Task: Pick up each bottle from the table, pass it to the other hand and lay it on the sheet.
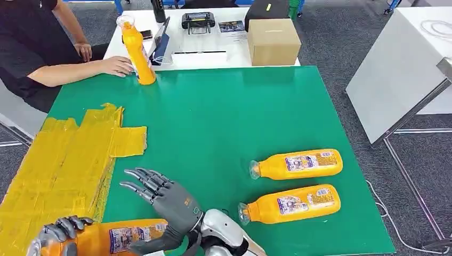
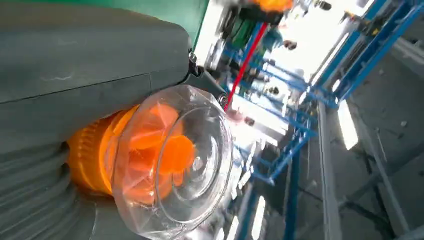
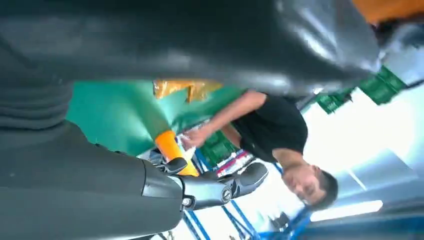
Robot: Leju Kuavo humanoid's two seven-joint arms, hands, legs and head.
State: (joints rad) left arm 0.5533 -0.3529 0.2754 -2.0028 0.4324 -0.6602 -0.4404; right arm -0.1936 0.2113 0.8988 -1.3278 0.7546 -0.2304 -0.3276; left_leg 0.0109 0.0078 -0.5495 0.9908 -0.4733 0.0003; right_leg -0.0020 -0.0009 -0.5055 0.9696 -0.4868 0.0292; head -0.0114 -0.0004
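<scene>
Held bottle: an orange juice bottle (image 1: 114,238) is held sideways in the air above the near desk edge, its clear cap (image 2: 175,160) pointing toward the left.
Left hand: the left hand (image 1: 61,229) is wrapping the cap end, fingers curled over the top and gripping it.
Right hand: the right hand (image 1: 165,205) is sitting against the bottle's base end with fingers spread and pointing up the desk; its thumb is lying along the bottle, so I am reading it as letting go rather than gripping.
Sheet: the yellow sheet (image 1: 64,160) is lying below the held bottle, on the left part of the green desk (image 1: 224,112).
Waiting bottles: two more orange bottles (image 1: 297,164) (image 1: 290,204) are lying on their sides to the right, well apart from the sheet.
Person: a person's hand (image 1: 116,66) is resting by an upright bottle (image 1: 137,50) at the far edge.
Risk: a grip only near the cap could let the heavy base droop or slip; a round bottle could also roll off the crinkled sheet.
</scene>
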